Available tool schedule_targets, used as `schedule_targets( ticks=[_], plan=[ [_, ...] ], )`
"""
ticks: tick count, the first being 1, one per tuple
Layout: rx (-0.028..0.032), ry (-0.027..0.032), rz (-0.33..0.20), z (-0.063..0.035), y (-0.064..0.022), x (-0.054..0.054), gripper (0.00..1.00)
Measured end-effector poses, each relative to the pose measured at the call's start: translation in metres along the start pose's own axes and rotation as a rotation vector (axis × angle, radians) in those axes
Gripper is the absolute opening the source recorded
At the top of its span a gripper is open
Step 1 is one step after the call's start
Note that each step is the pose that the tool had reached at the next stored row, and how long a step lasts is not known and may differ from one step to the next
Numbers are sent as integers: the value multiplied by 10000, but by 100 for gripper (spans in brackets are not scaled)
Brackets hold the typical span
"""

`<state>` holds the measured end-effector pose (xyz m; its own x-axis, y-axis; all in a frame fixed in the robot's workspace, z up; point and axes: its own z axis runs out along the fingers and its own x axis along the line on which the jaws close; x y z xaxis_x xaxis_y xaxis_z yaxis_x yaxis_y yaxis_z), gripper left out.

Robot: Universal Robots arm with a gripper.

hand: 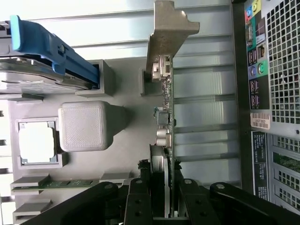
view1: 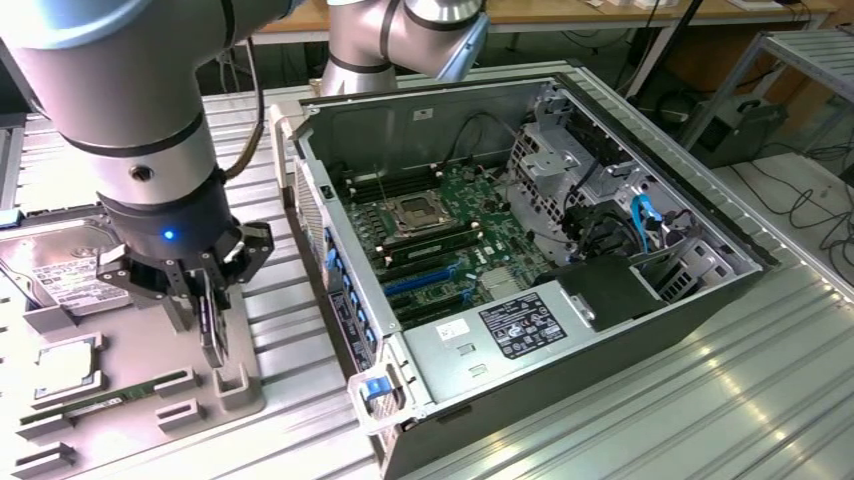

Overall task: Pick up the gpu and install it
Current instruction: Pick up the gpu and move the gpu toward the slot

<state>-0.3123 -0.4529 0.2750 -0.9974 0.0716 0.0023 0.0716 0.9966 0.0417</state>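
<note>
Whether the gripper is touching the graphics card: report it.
Touching. The wrist view shows the fingers of the gripper pressed against both faces of the graphics card, seen edge-on between them, with no gap showing.

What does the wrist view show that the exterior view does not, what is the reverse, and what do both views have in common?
Wrist view: the gpu seen edge-on, its silver bracket, and the rear ports of the computer case.
Exterior view: the inside of the case with the motherboard, and the arm above the hand.
Both: the hand's fingers on either side of the gpu, over the grey tray with the RAM stick.
</note>
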Motion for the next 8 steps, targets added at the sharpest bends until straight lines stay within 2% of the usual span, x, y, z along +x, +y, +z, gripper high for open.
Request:
schedule_targets(
  ticks=[8],
  plan=[
    [1, 0, 0, -237, 10, 1, 28]
  ],
)
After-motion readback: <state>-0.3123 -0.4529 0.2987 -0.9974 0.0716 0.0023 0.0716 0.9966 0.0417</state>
